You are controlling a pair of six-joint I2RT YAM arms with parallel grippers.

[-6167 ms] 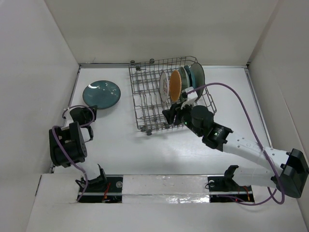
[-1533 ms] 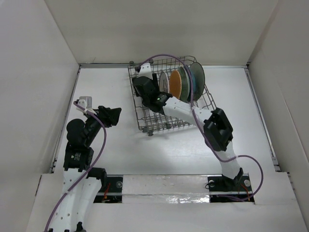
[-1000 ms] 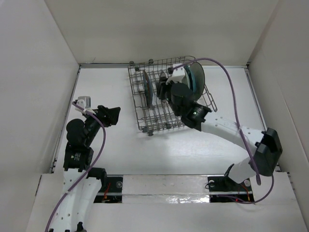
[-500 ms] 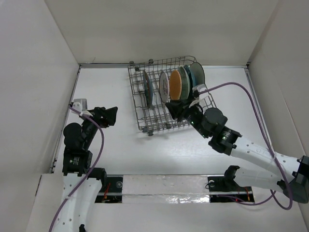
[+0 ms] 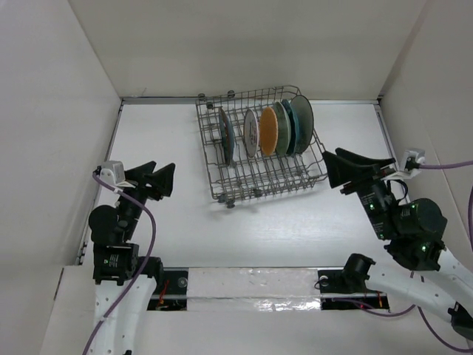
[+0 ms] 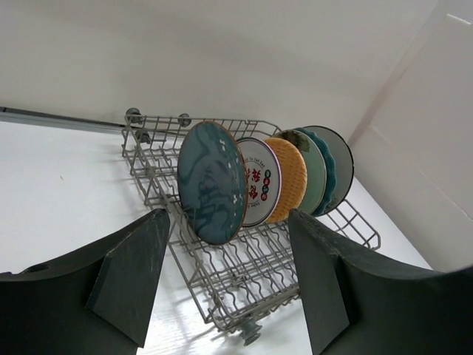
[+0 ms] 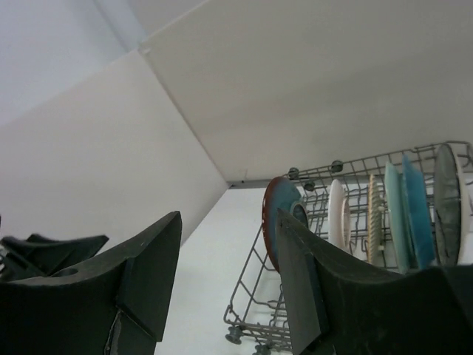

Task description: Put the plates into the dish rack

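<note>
Plates (image 5: pixel 268 131) stand in my dish rack (image 5: pixel 251 181).
The white table (image 5: pixel 185 222) holds the wire rack near the back. The plates stand on edge in a row, six I think, with the dark teal plate (image 5: pixel 225 135) at the left end. My left gripper (image 6: pixel 227 222) and right gripper (image 7: pixel 229 222) are spread wide apart and hold nothing.
</note>
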